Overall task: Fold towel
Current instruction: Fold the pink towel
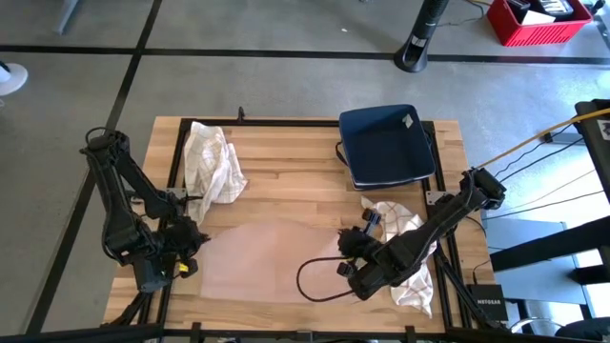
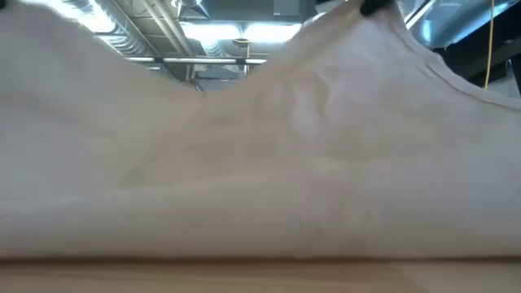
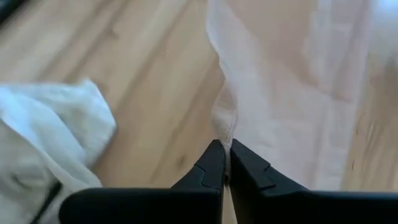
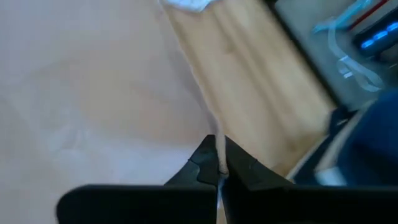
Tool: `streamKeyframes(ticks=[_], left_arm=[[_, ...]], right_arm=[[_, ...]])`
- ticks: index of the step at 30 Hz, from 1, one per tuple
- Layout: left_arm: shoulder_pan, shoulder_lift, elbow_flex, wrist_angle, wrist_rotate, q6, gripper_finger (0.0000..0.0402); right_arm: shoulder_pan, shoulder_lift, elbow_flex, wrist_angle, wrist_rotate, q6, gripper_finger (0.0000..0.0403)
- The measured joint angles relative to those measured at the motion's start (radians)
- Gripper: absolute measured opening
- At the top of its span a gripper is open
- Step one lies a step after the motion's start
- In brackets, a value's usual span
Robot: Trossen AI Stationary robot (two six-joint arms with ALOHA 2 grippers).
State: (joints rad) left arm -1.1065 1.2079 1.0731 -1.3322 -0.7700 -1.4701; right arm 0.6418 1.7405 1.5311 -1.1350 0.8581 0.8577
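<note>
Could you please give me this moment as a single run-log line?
phase: fold under way | left gripper: shut on pale towel edge | right gripper: shut on pale towel edge | crumpled cloths both sides; blue tray behind

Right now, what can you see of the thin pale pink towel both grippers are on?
The thin pale pink towel looks like sheer, lightly wrinkled cloth, spread over the wooden table near its front. The left gripper is shut on one edge, the right gripper on the opposite edge. It fills the low view.

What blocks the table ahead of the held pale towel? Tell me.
Nothing visible: both jaws are shut on the thin pale pink towel, and the light wooden table beyond it is bare up to the crumpled white cloths at either side.
</note>
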Motion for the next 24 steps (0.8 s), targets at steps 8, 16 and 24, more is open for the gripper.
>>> streamKeyframes(ticks=[8, 16, 24], left_arm=[[0.0, -0.009, 0.144, -0.157, -0.198, 0.04, 0.0003], [0.011, -0.026, 0.246, -0.207, -0.432, 0.141, 0.0006], [0.057, -0.059, 0.318, -0.206, -0.538, 0.28, 0.0007]], right_arm=[[-0.001, 0.0, 0.167, -0.274, 0.188, -0.003, 0.0005], [-0.001, 0.0, 0.332, -0.411, 0.355, -0.101, 0.0005], [-0.048, -0.002, 0.42, -0.417, 0.389, -0.206, 0.0005]])
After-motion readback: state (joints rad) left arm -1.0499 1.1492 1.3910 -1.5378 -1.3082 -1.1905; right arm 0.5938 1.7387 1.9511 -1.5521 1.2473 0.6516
